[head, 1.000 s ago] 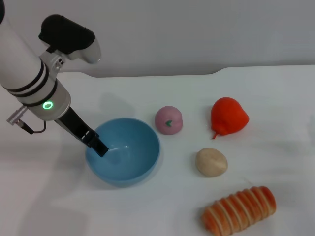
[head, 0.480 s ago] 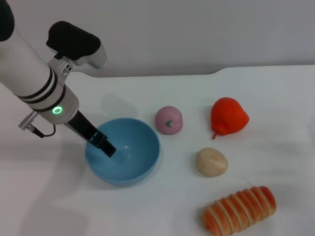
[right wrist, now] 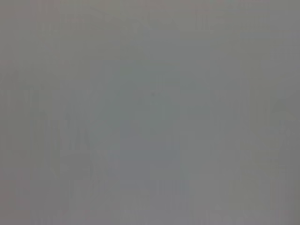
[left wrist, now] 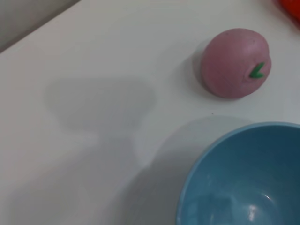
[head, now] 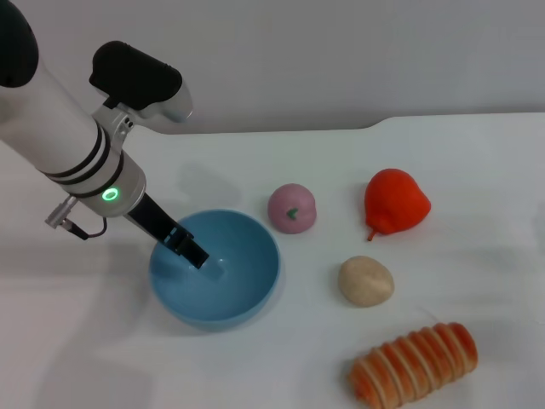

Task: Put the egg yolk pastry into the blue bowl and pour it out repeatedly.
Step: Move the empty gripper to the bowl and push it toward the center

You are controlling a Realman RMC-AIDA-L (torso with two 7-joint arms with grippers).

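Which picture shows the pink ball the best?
The left wrist view shows the pink ball best: it is big and close there, with its green mark plain to see, beside the blue bowl. The head view shows the whole ball too, but smaller. The right wrist view shows only grey, no ball.

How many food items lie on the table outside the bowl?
4: the pink ball behind the blue bowl, the red pear farther right, the egg yolk pastry nearer, the bread roll nearest.
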